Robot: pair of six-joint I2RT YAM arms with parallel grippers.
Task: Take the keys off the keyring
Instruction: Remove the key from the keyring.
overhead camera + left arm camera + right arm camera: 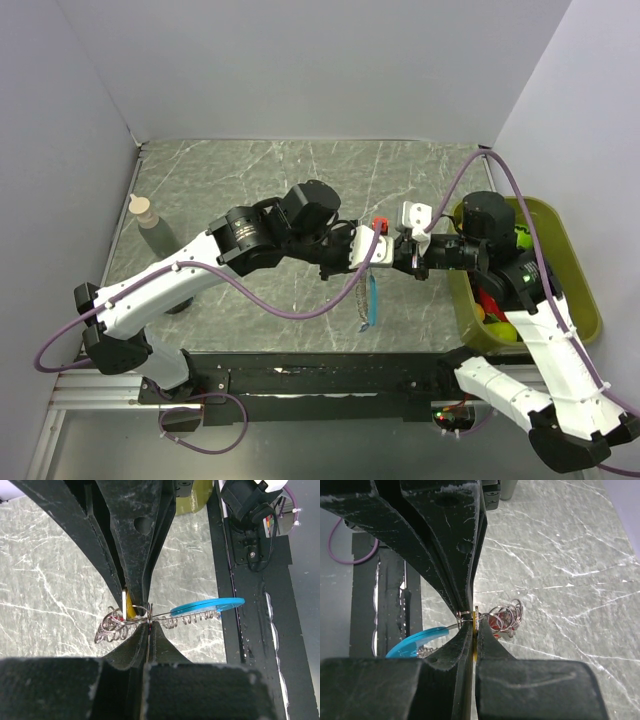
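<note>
- The left gripper (148,622) is pinched tight on the keyring (114,627), links bunched beside its tips.
- The right gripper (474,622) clamps the same keyring; the light-blue strip (417,639) dangles alongside.

grey marble tabletop (250,180), pale walls (300,60)

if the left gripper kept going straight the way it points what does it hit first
Probably the right gripper: from above it meets the left gripper tip to tip, both shut on the keyring. The left wrist view also shows the right gripper's dark fingers meeting its tips.
</note>
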